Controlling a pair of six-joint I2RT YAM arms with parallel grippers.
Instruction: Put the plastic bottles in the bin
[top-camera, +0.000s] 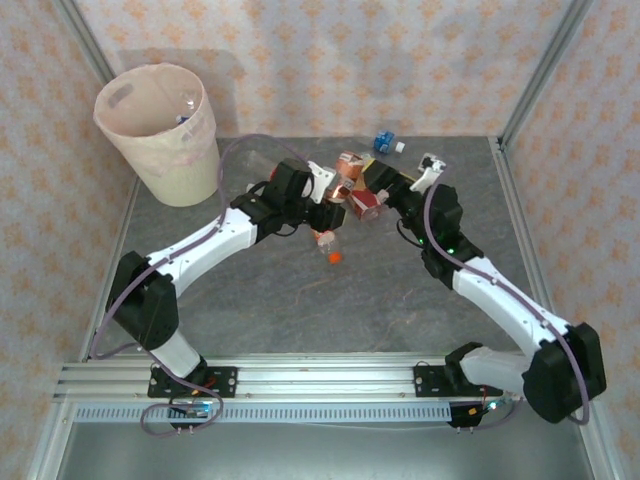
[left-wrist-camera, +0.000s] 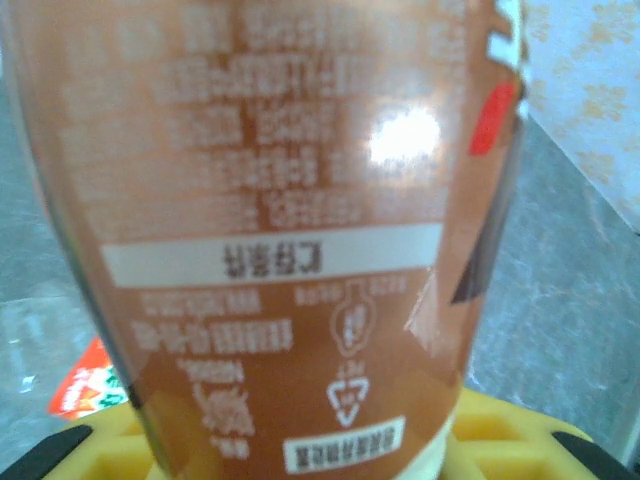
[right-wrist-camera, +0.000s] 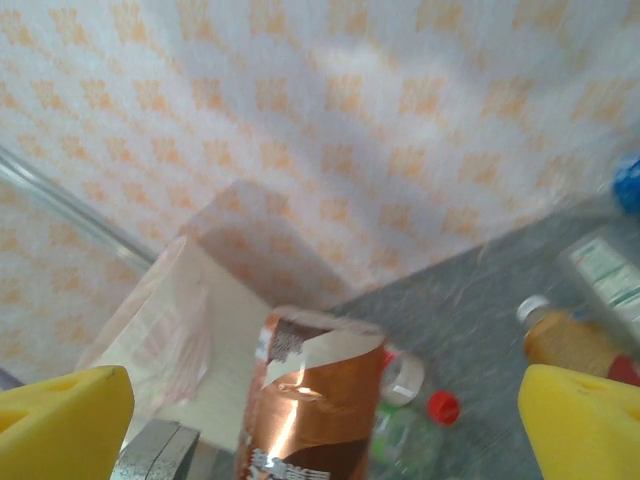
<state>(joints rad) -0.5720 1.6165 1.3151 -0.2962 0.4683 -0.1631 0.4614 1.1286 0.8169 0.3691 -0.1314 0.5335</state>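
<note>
Tabletop (top-camera: 300, 310), grey and stone-like, spreads between the patterned walls. The bin (top-camera: 160, 140) stands upright in the far left corner, cream-pink, with a thin liner over its rim. Both arms reach in from the near edge and meet around the middle of the far half.

The left claw (left-wrist-camera: 300, 445) is clenched on a brown-labelled bottle (top-camera: 347, 178), which sits between its yellow pads (left-wrist-camera: 110, 455) with the label right up against the wrist camera. The right claw (right-wrist-camera: 320, 425) is released, its yellow fingers (right-wrist-camera: 575, 420) spread wide on either side of that same bottle, with clear gaps.

The other plastic bottles lie close by. A red-labelled bottle (top-camera: 370, 203) is just right of the held one. A bottle with an orange cap (top-camera: 328, 245) lies on the near side. A blue-labelled bottle (top-camera: 383, 142) sits farther back. All of them are well apart from the bin.
</note>
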